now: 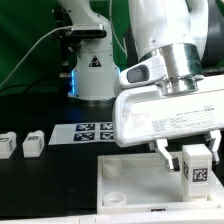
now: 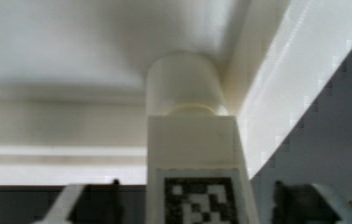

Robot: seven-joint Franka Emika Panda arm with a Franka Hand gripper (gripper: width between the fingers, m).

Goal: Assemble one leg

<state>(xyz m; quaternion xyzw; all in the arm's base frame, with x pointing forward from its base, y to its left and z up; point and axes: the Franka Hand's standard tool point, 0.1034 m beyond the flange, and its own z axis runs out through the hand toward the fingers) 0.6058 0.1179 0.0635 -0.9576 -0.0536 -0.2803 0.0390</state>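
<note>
A white leg (image 1: 196, 165) with a black-and-white tag stands upright over the right part of the big white plate (image 1: 120, 185). My gripper (image 1: 190, 152) straddles it from above. Its fingers (image 1: 164, 151) stand apart from the leg's sides, so it is open. In the wrist view the leg (image 2: 194, 150) runs between the two dark fingertips (image 2: 95, 205), with dark gaps on both sides. Its rounded end (image 2: 187, 85) meets the plate (image 2: 84, 50). Whether the end sits in a socket is hidden. Two more legs (image 1: 8, 145) (image 1: 33, 143) lie at the exterior view's left.
The marker board (image 1: 95, 131) lies flat behind the plate. The arm's white base (image 1: 92, 70), with a blue light, stands behind it. A cable runs across the back left. Black tabletop (image 1: 40, 190) surrounds the plate.
</note>
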